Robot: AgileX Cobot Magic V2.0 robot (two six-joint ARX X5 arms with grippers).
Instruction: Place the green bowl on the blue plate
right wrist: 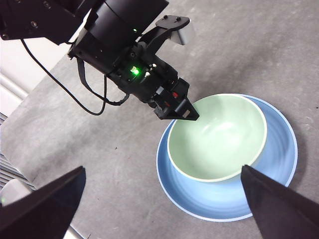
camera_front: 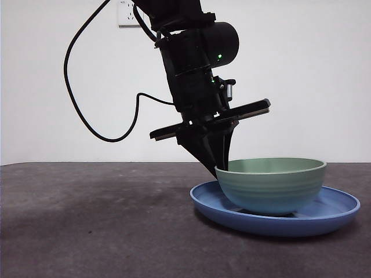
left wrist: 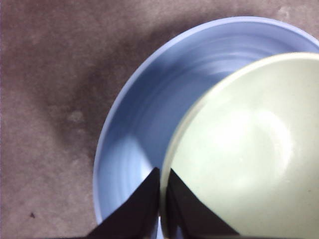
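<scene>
The green bowl (camera_front: 271,184) sits inside the blue plate (camera_front: 324,217), its base on the plate's floor, nearer the plate's far rim as the right wrist view shows. The left gripper (left wrist: 163,191) pinches the bowl's rim, one jaw inside and one outside, nearly pressed together on the thin wall. The bowl lies straight beneath and ahead of this claw, so release likely means spreading and lifting straight up. The right gripper (right wrist: 164,199) hangs spread wide, well above the table (camera_front: 87,220).
</scene>
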